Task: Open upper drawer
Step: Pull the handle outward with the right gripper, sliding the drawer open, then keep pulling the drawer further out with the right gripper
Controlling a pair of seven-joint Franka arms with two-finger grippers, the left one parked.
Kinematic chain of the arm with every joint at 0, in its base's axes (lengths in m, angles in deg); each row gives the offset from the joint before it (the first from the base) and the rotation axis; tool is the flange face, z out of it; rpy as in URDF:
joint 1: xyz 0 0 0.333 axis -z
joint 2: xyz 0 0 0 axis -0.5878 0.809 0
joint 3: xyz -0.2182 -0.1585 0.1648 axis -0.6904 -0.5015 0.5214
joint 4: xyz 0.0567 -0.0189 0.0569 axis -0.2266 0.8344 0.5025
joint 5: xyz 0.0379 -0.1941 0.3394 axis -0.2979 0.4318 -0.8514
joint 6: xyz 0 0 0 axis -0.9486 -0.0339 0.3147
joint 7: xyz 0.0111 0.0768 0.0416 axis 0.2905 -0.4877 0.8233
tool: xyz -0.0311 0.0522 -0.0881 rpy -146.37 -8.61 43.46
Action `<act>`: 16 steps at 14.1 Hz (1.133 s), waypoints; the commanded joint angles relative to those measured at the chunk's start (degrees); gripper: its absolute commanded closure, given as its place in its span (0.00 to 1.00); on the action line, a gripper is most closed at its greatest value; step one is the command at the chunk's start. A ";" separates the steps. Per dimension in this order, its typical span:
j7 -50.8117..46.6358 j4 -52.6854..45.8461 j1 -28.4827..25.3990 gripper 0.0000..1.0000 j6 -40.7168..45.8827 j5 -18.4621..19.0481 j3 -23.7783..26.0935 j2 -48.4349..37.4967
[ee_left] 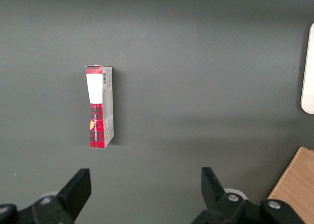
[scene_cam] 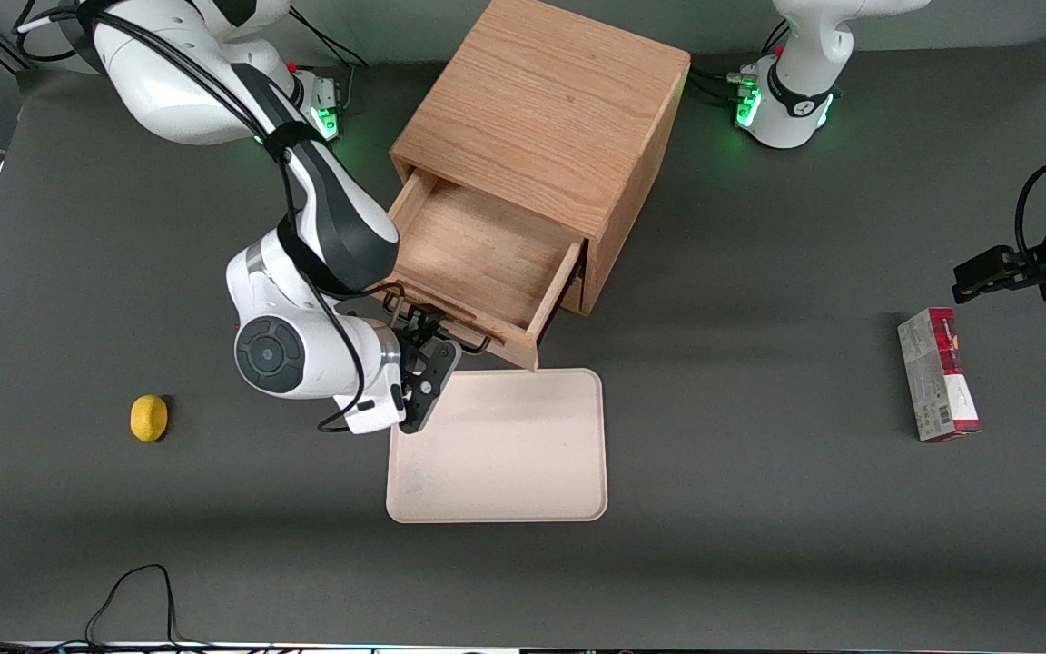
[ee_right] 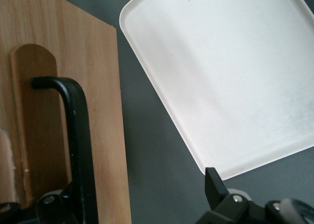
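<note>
The upper drawer, of light oak with a shallow plain-wood tray body, is seen pulled well out of the cabinet; its thin black wire handle is mounted on the front.

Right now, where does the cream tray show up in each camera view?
Front view: the cream tray lies on the table nearer the camera than the upper drawer, beside the end effector.
Right wrist view: tray beside the drawer front.
Left wrist view: only its edge.
Shared landmark: the oak cabinet.
</note>
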 commanded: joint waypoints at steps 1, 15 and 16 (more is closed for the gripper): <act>0.92 -2.60 1.06 0.00 0.18 0.58 0.32 1.33; 1.80 -4.09 4.22 0.00 -1.92 0.22 0.32 1.95; 1.80 -4.09 4.57 0.00 -2.19 0.14 0.32 1.95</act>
